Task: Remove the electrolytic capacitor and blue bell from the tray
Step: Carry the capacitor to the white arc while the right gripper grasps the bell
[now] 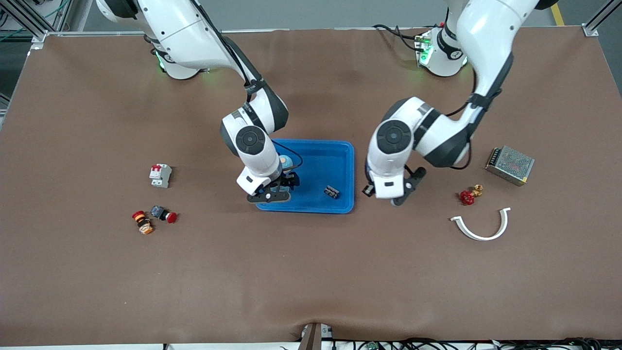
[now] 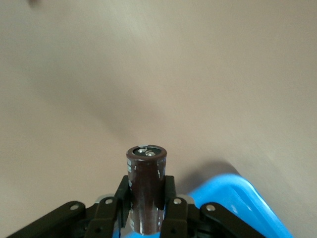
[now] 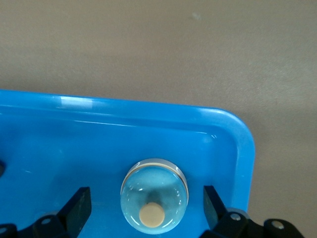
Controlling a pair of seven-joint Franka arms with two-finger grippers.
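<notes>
The bell (image 3: 154, 196), a clear blue dome with a tan button on top, sits in the blue tray (image 3: 148, 106). It also shows in the front view (image 1: 285, 160), partly hidden by the right arm. My right gripper (image 3: 147, 208) is open, one finger on each side of the bell, not touching it; in the front view it (image 1: 281, 187) is low over the tray (image 1: 340, 150). My left gripper (image 2: 147, 208) is shut on the dark brown capacitor (image 2: 146, 183) and holds it roughly level. In the front view the left gripper (image 1: 407, 188) is over the table beside the tray.
A small black part (image 1: 331, 191) lies in the tray. A circuit breaker (image 1: 160, 175) and two red push buttons (image 1: 164, 214) lie toward the right arm's end. A red valve (image 1: 469, 195), a white curved piece (image 1: 459, 222) and a metal power supply (image 1: 510, 165) lie toward the left arm's end.
</notes>
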